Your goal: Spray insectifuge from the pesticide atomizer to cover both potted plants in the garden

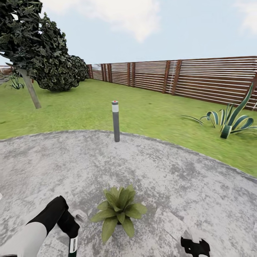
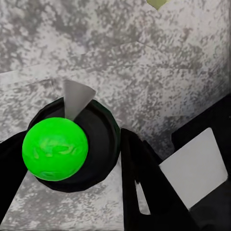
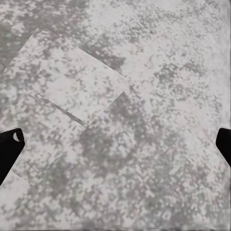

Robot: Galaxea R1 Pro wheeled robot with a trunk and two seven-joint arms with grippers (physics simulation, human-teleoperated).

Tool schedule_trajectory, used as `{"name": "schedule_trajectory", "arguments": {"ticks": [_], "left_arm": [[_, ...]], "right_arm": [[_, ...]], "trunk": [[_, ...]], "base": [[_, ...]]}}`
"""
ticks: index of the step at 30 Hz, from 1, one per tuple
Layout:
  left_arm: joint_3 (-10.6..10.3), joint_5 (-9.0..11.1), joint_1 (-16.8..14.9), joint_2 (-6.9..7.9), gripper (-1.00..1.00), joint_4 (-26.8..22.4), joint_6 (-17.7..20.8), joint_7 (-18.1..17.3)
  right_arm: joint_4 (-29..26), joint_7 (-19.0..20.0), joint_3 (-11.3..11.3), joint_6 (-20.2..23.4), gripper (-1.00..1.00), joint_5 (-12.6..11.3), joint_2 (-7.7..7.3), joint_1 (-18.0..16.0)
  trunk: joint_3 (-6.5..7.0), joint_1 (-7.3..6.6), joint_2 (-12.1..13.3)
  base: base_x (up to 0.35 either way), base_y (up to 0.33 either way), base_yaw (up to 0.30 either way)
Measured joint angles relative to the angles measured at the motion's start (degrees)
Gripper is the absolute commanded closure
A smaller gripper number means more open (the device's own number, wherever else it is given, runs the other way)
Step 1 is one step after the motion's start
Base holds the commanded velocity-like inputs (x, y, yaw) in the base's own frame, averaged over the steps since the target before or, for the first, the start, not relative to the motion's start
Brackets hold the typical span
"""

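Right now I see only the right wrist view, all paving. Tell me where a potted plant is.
Observer: One potted plant stands on the patio just ahead, between the two arms.
Operator: Report the left gripper.
Observer: The left gripper is shut on the pesticide atomizer.
Operator: Name anything beyond the plant.
Observer: A grey bollard lamp stands near the patio's far edge.

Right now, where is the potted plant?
In the head view, the plant sits low and centre on the patio, between the left arm and right gripper.
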Motion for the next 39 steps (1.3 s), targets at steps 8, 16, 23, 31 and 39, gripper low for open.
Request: {"name": "schedule_trajectory", "arguments": {"ticks": [8, 16, 23, 31, 39], "left_arm": [[0.0, -2.5, 0.6, 0.02, 1.0, 0.2, 0.2, -0.3], [0.0, -3.4, 0.8, 0.9, 1.0, 0.2, 2.7, 0.1], [0.1, -7.4, 1.0, 0.28, 1.0, -0.1, 2.7, 0.9], [0.6, -7.4, 0.9, -0.01, 1.0, 0.2, 2.6, 5.1], [0.3, -7.4, -0.3, -1.71, 1.0, -0.9, 2.6, 5.2]], "right_arm": [[0.0, -0.1, 0.0, 0.0, -1.0, 0.0, 0.04, 0.0], [-0.1, -0.1, -0.1, 0.1, -1.0, 0.0, 0.06, 0.0], [-0.1, -0.2, -0.1, -0.1, -1.0, 0.0, -0.14, 0.0], [-0.1, -0.2, -0.1, -0.1, -1.0, 0.0, -0.47, 0.0], [-0.1, -0.2, -0.1, -0.1, -1.0, 0.0, -0.47, 0.0]], "trunk": [[0.0, -0.01, 0.0], [-0.36, 0.0, 0.0], [-0.61, 0.0, 0.0], [-1.32, 0.0, 0.0], [-1.86, 0.0, 0.0]], "base": [[0.025, 0.003, -0.166], [0.126, 0.168, -0.001], [0.004, 0.008, 0.0], [0.0, 0.0, 0.0], [0.0, 0.0, 0.0]]}}
